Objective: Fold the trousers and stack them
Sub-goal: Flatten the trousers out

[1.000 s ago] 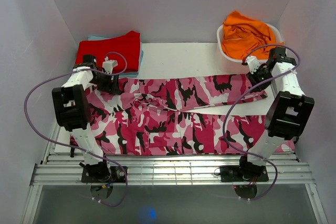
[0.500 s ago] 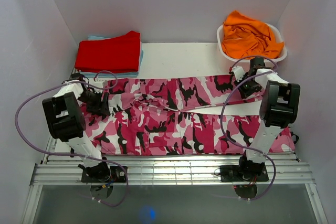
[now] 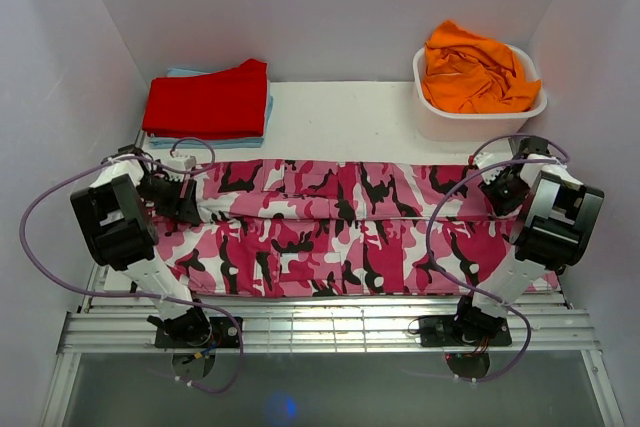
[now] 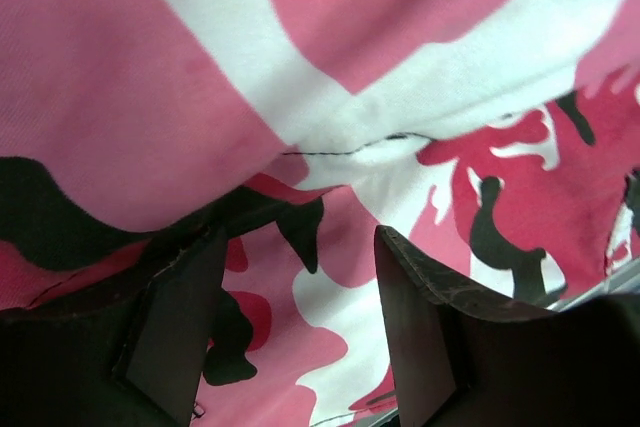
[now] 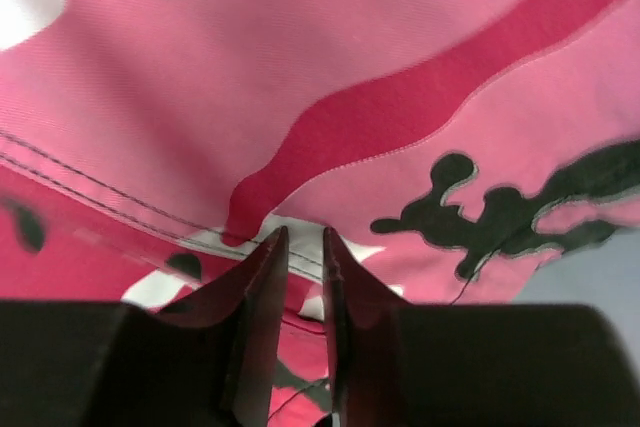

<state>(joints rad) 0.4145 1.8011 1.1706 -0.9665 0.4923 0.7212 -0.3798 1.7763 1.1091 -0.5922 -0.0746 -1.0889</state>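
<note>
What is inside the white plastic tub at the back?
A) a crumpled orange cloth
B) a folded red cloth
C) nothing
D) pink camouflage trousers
A: the crumpled orange cloth is heaped in the white plastic tub at the back right.

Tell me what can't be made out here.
Top view: tips of left claw and right claw too dark and small.
Right wrist view: whether right claw pinches the trousers; too close.
Top view: blue cloth mostly under red garment.
Top view: tub contents under orange garment.

Left gripper (image 4: 300,247) low, jaws spread wide, right gripper (image 5: 303,237) low, jaws nearly together
</note>
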